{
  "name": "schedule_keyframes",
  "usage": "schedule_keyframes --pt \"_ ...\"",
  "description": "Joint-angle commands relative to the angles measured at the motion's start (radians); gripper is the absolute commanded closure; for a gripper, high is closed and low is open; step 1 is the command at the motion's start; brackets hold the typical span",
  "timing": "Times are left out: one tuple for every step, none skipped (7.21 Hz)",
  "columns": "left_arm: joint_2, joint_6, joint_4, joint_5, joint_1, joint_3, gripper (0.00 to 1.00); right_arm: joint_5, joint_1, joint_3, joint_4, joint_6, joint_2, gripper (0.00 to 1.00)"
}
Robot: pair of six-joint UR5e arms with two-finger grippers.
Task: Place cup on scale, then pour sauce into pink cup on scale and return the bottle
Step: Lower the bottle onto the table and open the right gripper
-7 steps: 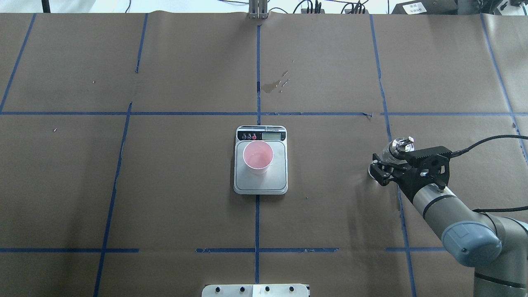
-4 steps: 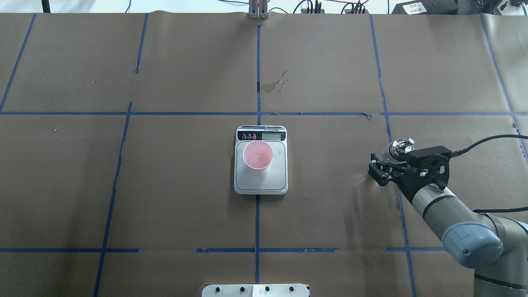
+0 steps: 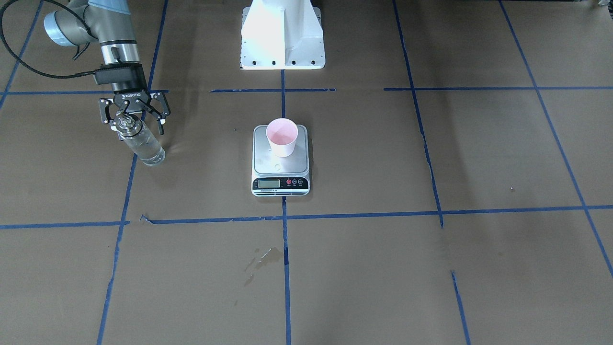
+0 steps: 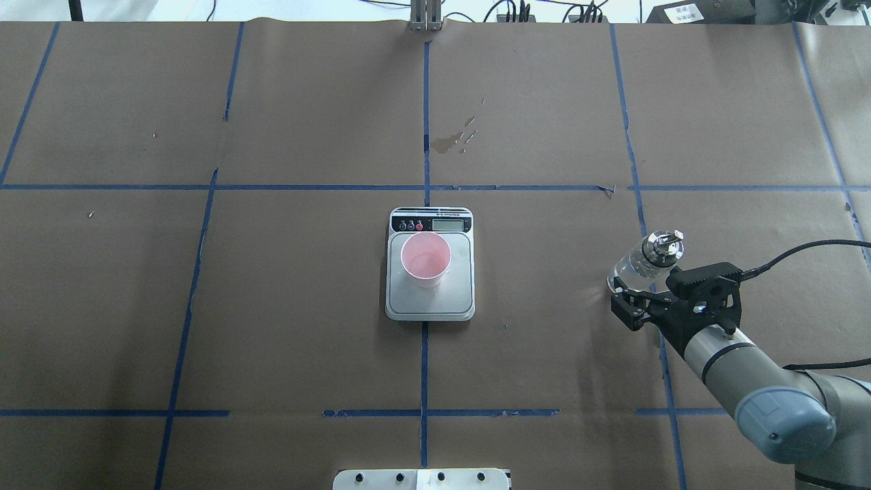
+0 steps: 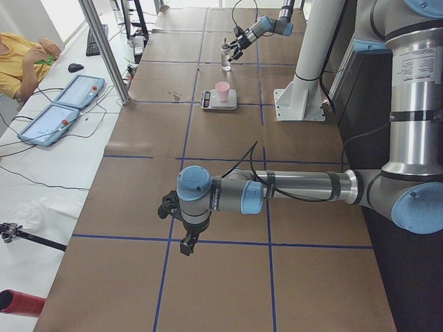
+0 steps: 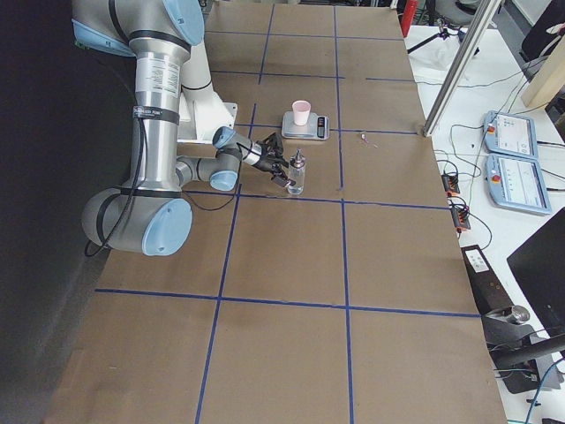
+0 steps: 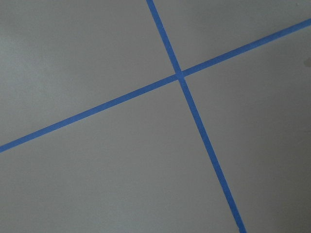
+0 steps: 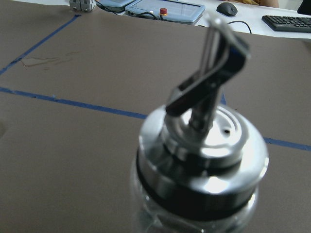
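The pink cup (image 4: 426, 258) stands upright on the scale (image 4: 430, 303) at the table's middle; both also show in the front view, cup (image 3: 282, 136) on scale (image 3: 280, 167). The clear glass bottle (image 4: 643, 262) with its metal spout stands upright on the table to the right, free of any grip. Its liquid barely shows. My right gripper (image 4: 636, 301) is open just in front of the bottle (image 3: 142, 143), jaws spread to either side of its top (image 3: 134, 117). The right wrist view shows the bottle's collar (image 8: 204, 165) close up. My left gripper (image 5: 185, 238) hangs far off over bare table; it is open.
A wet stain (image 4: 450, 141) marks the brown paper beyond the scale. The robot's white base (image 3: 281, 33) stands in front of the scale. Blue tape lines (image 7: 180, 75) cross the table. Tablets (image 5: 52, 124) and a seated person (image 5: 21, 59) are past the far edge.
My right gripper has drawn back toward the robot, away from the bottle. The bottle stays standing in place. Cup and scale have not moved.
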Motion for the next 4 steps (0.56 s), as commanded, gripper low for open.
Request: schedule_keyframes --pt "-0.001 0.0 0.0 0.0 0.001 -0.003 0.0 0.012 -0.025 0.018 0.019 -0.001 -0.049 0.0" --pt "-0.001 -0.002 0.0 0.0 0.001 -0.004 0.0 0.033 -0.028 0.055 0.029 -0.001 -0.09 0.0" --pt "-0.001 0.0 0.0 0.0 -0.001 -0.007 0.0 0.053 -0.03 0.086 0.035 -0.002 -0.14 0.0" --pt "-0.001 0.0 0.0 0.0 -0.001 -0.007 0.0 0.085 -0.025 0.094 0.059 -0.023 -0.173 0.0"
